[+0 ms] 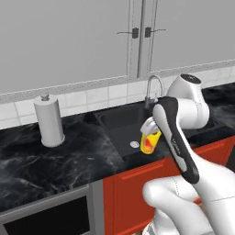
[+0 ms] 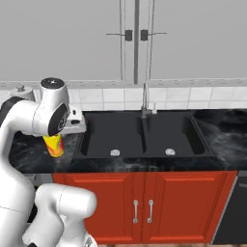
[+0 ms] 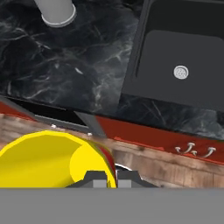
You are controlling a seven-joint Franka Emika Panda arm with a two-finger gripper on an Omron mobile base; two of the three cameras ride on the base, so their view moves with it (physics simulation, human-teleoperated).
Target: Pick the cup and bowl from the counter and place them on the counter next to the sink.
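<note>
My gripper [image 3: 107,176] is shut on the rim of the yellow cup [image 3: 51,160], which hangs tilted in the air. In the left base view the cup [image 1: 150,142] shows its orange-red patch below the hand, in front of the sink [image 1: 124,121]. From the right base view the cup [image 2: 54,144] sits just left of the sink [image 2: 144,132], above the black marble counter [image 2: 24,150]. The bowl is out of view.
A grey paper towel holder [image 1: 48,120] stands on the counter [image 1: 55,156] left of the sink. A slim faucet [image 2: 144,99] rises behind the basins. Red cabinet doors [image 2: 144,202] with silver handles run below. Grey wall cabinets [image 1: 69,36] hang above.
</note>
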